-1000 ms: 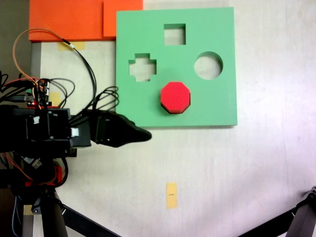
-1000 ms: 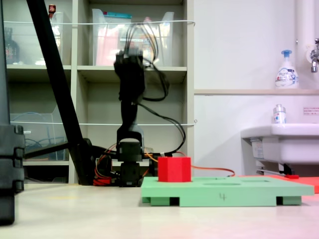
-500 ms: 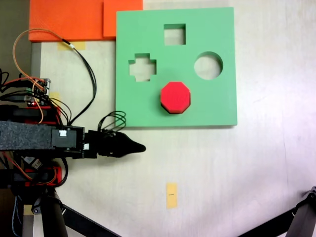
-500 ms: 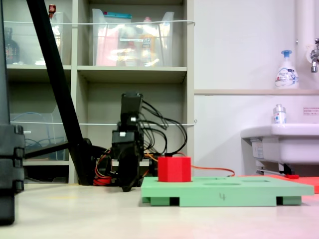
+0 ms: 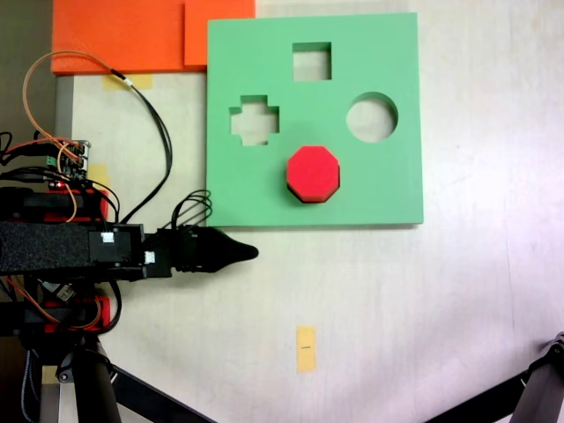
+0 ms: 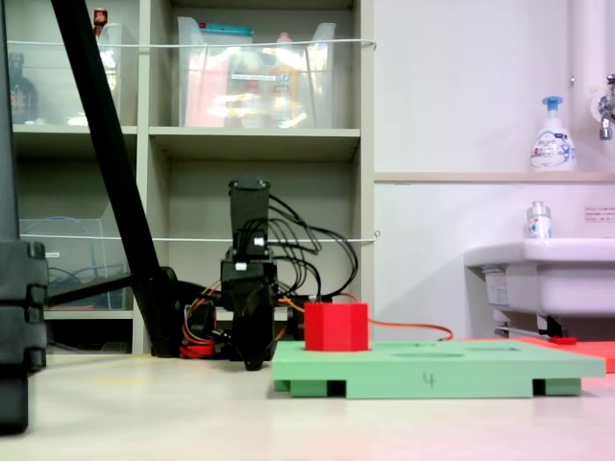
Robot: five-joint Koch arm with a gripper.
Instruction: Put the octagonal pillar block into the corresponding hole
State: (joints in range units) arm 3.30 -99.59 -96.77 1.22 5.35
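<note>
Sitting in hole: red block (image 5: 313, 173), upright in green board (image 5: 388, 189)
Hand (image 5: 250, 253): low over desk (image 5: 397, 300), apart from board, opening cannot be told

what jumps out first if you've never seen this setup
The red octagonal pillar block stands out, sitting in the green board below the round cutout in the top-down fixed view. Left of the board's lower edge, the black claw points right over the bare table, apart from the block.
</note>
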